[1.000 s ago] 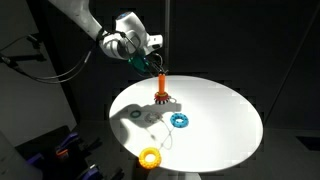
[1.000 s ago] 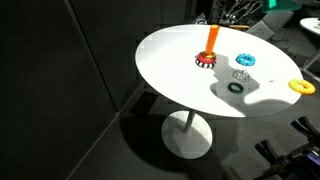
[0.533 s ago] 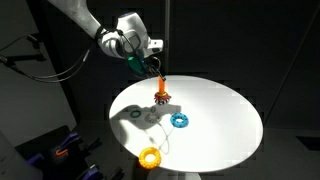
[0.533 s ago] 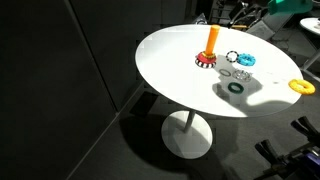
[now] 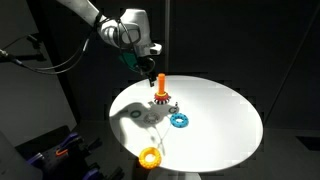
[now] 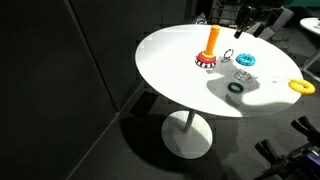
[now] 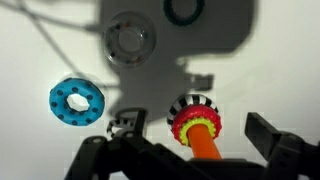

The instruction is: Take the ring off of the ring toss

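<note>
The red notched ring (image 7: 192,118) sits around the base of the bright orange peg (image 7: 205,143), on a black-and-white striped base. In both exterior views the peg (image 5: 161,84) (image 6: 211,40) stands upright on the round white table, with the ring (image 5: 163,98) (image 6: 205,59) at its foot. My gripper (image 7: 195,140) (image 5: 146,68) hovers off to one side of the peg, open and empty, with a finger on each side of the peg in the wrist view. It shows at the top edge of an exterior view (image 6: 245,18).
A blue notched ring (image 7: 76,100) (image 5: 180,120) (image 6: 245,60) lies near the peg. A yellow-orange ring (image 5: 150,157) (image 6: 299,87) lies near the table edge (image 5: 240,150). A dark ring (image 6: 235,87) and a small clear part (image 6: 240,74) lie on the table.
My gripper has come down a little and shifted away from the peg, now off to one side of it. A small black-and-white striped ring is now on the table beside the peg; the other rings and the peg have not moved.
</note>
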`<state>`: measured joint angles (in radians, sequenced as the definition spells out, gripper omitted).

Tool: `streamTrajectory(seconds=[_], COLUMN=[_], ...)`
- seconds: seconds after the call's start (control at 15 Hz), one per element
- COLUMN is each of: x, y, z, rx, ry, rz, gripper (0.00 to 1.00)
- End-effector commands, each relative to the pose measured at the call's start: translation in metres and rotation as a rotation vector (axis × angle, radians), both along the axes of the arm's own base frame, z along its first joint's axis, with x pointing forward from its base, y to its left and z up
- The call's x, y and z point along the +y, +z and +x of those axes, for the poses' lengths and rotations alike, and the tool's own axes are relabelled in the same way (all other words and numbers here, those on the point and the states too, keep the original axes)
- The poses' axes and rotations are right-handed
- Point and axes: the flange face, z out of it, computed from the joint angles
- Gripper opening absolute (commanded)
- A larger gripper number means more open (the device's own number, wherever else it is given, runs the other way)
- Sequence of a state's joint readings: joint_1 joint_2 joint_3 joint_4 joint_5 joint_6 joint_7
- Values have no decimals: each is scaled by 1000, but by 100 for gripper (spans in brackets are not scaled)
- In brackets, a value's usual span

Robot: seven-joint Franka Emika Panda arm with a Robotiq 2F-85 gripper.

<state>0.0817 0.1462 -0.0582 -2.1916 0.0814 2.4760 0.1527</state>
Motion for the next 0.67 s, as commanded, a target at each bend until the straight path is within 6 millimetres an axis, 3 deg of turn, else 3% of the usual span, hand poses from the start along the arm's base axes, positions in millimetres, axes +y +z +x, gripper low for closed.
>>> streamTrajectory(seconds=[0.0,0.4,0.47,0.6], x=[-6,-7,-5,-4], y=[14,21,10,12], z=[-1,-4,-4,-4], rx=[91,203,187,196], ry=[21,34,18,19], rz=[33,34,22,23], gripper=[100,100,100,100])
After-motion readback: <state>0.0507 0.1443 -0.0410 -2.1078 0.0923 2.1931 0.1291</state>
